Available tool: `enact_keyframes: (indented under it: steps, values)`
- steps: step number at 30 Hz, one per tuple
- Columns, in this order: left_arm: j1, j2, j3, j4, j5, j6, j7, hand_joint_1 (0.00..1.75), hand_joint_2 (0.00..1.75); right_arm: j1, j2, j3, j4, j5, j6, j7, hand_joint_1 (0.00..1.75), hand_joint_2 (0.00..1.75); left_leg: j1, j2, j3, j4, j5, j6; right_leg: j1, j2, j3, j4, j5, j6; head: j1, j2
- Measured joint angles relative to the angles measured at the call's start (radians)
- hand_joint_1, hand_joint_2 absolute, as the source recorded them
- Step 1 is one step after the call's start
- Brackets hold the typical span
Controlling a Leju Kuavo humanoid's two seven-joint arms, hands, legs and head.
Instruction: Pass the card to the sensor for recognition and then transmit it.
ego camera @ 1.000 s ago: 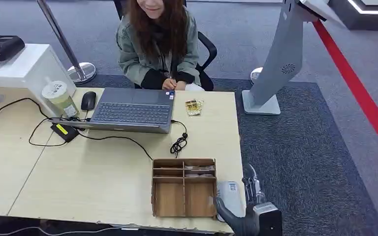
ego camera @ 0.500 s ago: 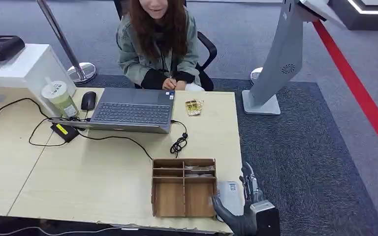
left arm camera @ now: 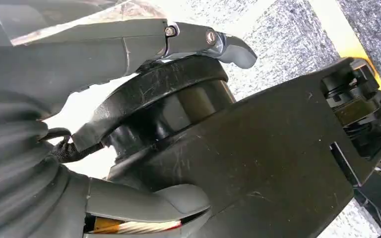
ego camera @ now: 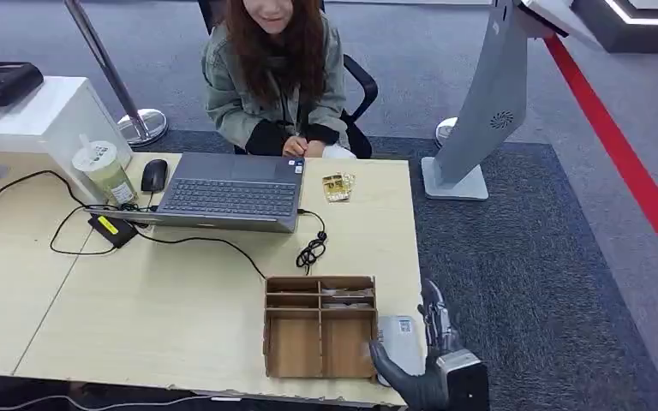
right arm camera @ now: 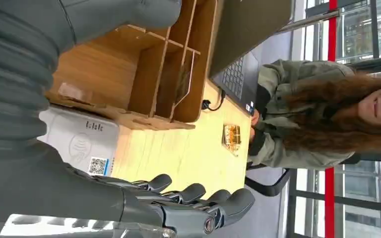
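Observation:
A grey-white card sensor (ego camera: 399,336) with a QR label lies at the desk's near right edge, right of a wooden organizer (ego camera: 296,347). Thin cards (ego camera: 346,297) rest in the organizer's far right slots, and one stands upright in a slot (right arm camera: 184,74) in the right wrist view. My right hand (ego camera: 428,370) hovers at the sensor's (right arm camera: 82,141) right side. Its fingers (right arm camera: 193,201) are stretched out, the thumb is spread toward the organizer (right arm camera: 106,74), and it holds nothing. My left hand (left arm camera: 79,54) hangs low with fingers and thumb apart, empty.
A person (ego camera: 274,77) sits behind the desk (ego camera: 163,300) at an open laptop (ego camera: 227,193). A mouse (ego camera: 153,175), a lidded cup (ego camera: 104,171), cables (ego camera: 311,250) and gold packets (ego camera: 337,186) lie nearby. A grey kiosk stand (ego camera: 484,103) is on the carpet to the right.
My right hand has edged slightly forward and left alongside the sensor. Everything else on the desk is unchanged.

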Motion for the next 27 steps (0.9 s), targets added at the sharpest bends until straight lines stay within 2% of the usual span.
enact_keyframes:
  steps: [9,27]
  values:
    - [0.000,0.000,0.000,0.000,0.000,0.000,-0.002,0.00,1.75,0.006,0.000,0.000,-0.013,0.001,-0.021,0.000,0.00,1.75,0.000,0.000,0.000,0.000,0.000,0.000,0.000,0.000,0.000,0.000,0.000,0.000,-0.001,0.000]
    - [0.000,0.000,0.000,0.000,0.003,0.002,-0.005,0.00,1.75,0.016,0.000,0.000,-0.016,0.000,-0.021,-0.005,0.00,1.75,0.000,0.000,0.000,0.000,0.000,0.000,0.000,0.000,0.000,0.000,0.000,0.000,0.000,0.000]
